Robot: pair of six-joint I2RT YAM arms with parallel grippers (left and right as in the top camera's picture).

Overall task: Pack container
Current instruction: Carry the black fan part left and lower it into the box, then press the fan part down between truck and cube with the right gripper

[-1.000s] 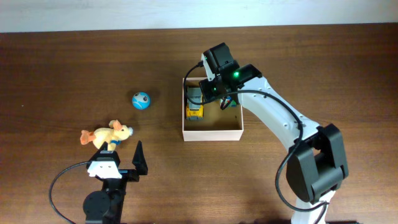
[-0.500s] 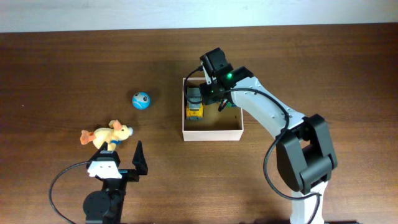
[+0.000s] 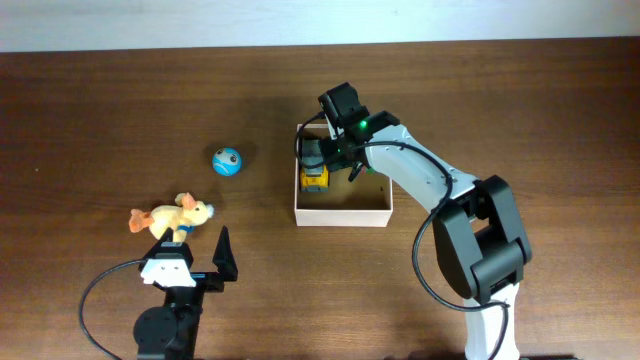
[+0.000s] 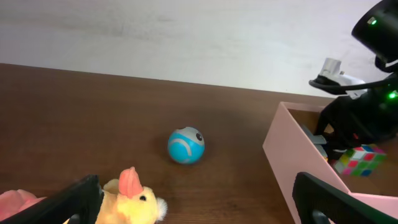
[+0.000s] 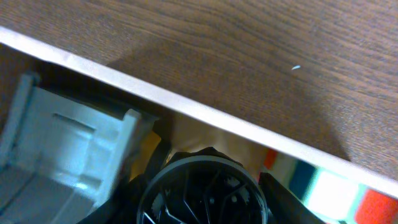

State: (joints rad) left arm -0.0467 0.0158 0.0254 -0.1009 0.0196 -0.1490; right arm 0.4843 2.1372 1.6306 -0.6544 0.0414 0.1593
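Observation:
The container (image 3: 340, 214) is a square white cardboard box with a tan inside, at mid table. My right gripper (image 3: 337, 150) reaches down into its back left part and is shut on a black wheel (image 5: 202, 191). The box's white rim (image 5: 186, 112) runs just above the wheel in the right wrist view. A yellow and grey toy truck (image 3: 314, 176) and a colour cube (image 4: 356, 158) lie in the box. My left gripper (image 3: 190, 264) is open and empty at the near left, in front of a yellow plush toy (image 3: 170, 215).
A blue ball (image 3: 227, 160) lies on the wood left of the box, and it also shows in the left wrist view (image 4: 185, 145). The plush (image 4: 134, 200) sits below and beyond my left fingers' tips, untouched. The box wall (image 4: 287, 163) stands at the right there.
My right gripper has moved a little left and deeper into the box's back left corner, with the forearm swinging along. The left arm, ball and plush have not moved.

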